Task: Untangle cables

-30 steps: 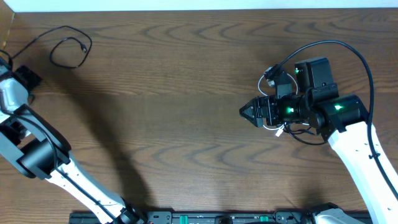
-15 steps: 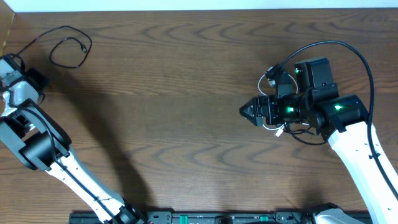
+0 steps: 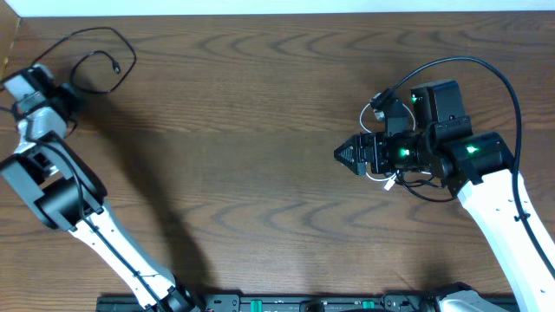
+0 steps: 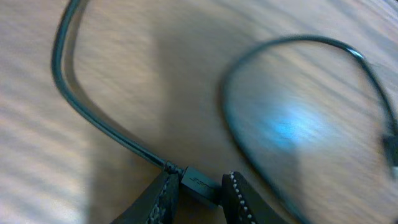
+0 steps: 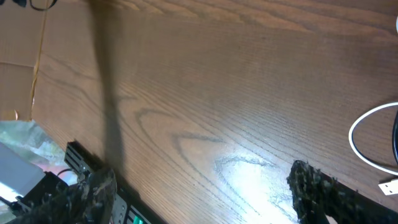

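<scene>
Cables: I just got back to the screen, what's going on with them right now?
The left gripper is at the far left corner of the table, pinching the plug of a black cable. The rest of that cable lies in a loose loop on the wood. The right gripper hangs open over the right half of the table and holds nothing. A white cable lies on the table beside it, untouched.

Brown wood-grain table; tan surface at left edge.
</scene>
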Robot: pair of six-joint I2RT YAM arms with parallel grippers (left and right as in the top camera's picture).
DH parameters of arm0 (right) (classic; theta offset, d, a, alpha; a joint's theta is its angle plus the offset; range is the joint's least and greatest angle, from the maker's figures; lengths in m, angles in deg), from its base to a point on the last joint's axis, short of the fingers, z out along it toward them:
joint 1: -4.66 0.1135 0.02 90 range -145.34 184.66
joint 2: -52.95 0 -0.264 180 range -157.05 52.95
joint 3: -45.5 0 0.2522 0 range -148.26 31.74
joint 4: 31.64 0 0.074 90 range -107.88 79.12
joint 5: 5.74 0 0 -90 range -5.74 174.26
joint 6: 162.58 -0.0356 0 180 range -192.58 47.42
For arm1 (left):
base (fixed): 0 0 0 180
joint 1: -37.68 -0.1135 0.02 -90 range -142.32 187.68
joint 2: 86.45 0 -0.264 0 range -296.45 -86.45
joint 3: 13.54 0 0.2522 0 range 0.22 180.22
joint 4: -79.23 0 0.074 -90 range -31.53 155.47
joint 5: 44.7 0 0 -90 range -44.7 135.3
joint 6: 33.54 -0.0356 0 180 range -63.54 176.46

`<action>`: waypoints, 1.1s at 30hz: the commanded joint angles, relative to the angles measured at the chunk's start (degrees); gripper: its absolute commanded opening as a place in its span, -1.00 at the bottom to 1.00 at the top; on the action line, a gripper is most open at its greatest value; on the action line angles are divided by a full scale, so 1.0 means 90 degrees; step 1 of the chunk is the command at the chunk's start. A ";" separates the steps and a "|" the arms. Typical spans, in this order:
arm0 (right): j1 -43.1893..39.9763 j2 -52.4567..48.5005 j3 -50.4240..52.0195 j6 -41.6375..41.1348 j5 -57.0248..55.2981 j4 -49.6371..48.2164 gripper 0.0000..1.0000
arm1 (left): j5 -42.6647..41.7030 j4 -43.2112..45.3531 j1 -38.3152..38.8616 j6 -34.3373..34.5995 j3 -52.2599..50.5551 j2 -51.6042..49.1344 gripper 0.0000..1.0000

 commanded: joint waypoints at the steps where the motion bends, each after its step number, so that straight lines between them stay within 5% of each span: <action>1: 0.0032 0.0032 -0.0053 -0.0061 0.0012 0.0010 0.70 | -0.0243 -0.0002 0.0160 -0.0330 -0.0027 -0.0024 -0.42; 3: 0.0032 0.0032 -0.0053 -0.0061 0.0012 0.0010 0.70 | -0.0240 0.0017 0.0160 -0.0328 -0.0027 0.0189 -0.10; 5: 0.0032 0.0032 -0.0053 -0.0058 0.0010 0.0010 0.71 | -0.0243 0.0010 0.0153 -0.0325 -0.0027 0.0471 0.99; 10: 0.0032 0.0032 -0.0053 -0.0053 0.0007 0.0066 0.74 | -0.0250 -0.0381 0.0172 0.0459 -0.0027 0.1481 1.00; 13: 0.0032 0.0032 -0.0053 -0.0053 -0.0155 0.0075 0.99 | -0.0355 -0.0959 0.0257 0.1358 -0.0029 0.2050 1.00; 19: 0.0032 0.0027 -0.0053 -0.0056 -0.1195 0.0153 0.98 | -0.2548 -0.2516 0.0583 0.2599 -0.0029 0.2710 1.00; 23: 0.0029 0.0027 -0.0053 -0.0061 -0.1583 0.0223 0.98 | -0.3699 -0.3755 0.1185 0.2586 -0.0032 0.2681 1.00; 29: 0.0024 0.0024 -0.0051 -0.0058 -0.2013 0.0418 0.99 | -0.3665 -0.5294 0.2645 0.1243 -0.0226 0.2650 1.00; 33: 0.0024 0.0024 -0.0022 -0.0056 -0.2059 0.0508 0.98 | -0.2693 -0.5695 0.3847 0.0930 -0.0483 0.2650 1.00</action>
